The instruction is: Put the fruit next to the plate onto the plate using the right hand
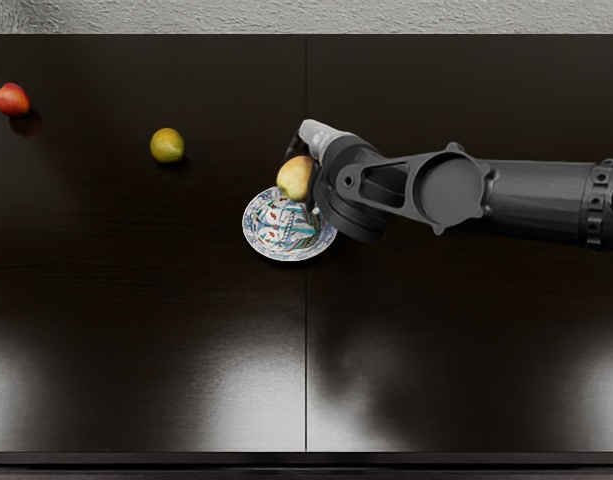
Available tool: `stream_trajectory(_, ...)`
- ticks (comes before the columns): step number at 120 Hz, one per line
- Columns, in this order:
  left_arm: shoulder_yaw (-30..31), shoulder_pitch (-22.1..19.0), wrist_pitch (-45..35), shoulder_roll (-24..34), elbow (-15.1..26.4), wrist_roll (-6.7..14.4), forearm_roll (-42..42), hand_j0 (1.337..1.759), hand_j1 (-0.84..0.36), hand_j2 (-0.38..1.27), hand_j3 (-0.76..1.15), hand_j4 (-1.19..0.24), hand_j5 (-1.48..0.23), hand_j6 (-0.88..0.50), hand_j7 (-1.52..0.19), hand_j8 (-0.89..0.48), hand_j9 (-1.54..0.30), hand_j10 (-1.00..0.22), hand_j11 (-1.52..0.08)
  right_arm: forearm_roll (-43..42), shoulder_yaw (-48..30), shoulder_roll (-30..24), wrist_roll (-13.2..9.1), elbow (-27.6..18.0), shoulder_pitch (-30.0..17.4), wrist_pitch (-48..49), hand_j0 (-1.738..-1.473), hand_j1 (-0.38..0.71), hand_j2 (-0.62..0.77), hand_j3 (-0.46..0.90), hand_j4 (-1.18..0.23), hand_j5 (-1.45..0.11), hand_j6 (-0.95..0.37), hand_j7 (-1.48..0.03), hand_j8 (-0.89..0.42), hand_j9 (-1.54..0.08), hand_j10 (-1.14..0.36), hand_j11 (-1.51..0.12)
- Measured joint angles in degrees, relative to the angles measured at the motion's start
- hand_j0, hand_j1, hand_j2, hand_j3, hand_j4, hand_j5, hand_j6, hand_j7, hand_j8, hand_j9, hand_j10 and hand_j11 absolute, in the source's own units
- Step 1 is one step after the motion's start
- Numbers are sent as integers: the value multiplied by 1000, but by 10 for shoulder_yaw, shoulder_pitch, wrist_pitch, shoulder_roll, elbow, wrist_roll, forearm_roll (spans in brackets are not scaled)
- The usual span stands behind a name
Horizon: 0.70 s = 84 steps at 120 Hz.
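right hand [324, 160] | fingers seemingly curled round yellow fruit [295, 178], over plate [254, 235] rim | fruit: light, firm, smooth, rolls easily | hold: around its middle

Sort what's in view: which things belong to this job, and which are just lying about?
In the job: right hand; yellow fruit in its grip; plate.
Lying about: green fruit; red fruit, both to the left on the table.

Right arm [546, 200] runs off the right edge. Its wrist [358, 205] covers the plate's [269, 237] right rim. The right hand [321, 150] grips the fruit [296, 178].
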<state>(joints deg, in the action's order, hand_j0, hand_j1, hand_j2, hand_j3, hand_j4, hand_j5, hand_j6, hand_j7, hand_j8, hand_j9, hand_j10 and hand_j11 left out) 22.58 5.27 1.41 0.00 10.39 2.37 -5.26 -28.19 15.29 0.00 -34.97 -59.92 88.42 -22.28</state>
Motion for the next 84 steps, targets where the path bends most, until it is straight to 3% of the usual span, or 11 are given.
stream_trajectory(19, 0, 0, 0, 0, 0, 0, 0, 1658, 71, 46, 0, -232, -301, -232, -301, -232, -301, -232, -301, -1, -2, 0, 0, 3, 4, 17, -1656, -171, 20, 0, -172, -340, -131, -320, -149, -340, -232, -343)
stream_trajectory(45, 0, 0, 0, 0, 0, 0, 0, 1658, 71, 46, 0, -232, -301, -232, -301, -232, -301, -232, -301, 4, -15, 0, 0, -15, 18, 18, -1657, -263, 3, 0, -81, -144, -68, -138, -73, -145, -101, -146)
stream_trajectory(59, 0, 0, 0, 0, 0, 0, 0, 1658, 71, 46, 0, -232, -301, -232, -301, -232, -301, -232, -301, 11, -63, -5, 0, -69, 11, -17, -1658, -284, -1, 0, -60, -99, -53, -95, -56, -100, -71, -100)
stream_trajectory(84, 0, -1, 0, 0, 0, 0, 0, 1658, 71, 46, 0, -232, -301, -232, -301, -232, -301, -232, -301, 31, -144, -59, 0, -177, -23, -36, -1658, -302, -4, 0, -42, -62, -40, -60, -41, -62, -46, -62)
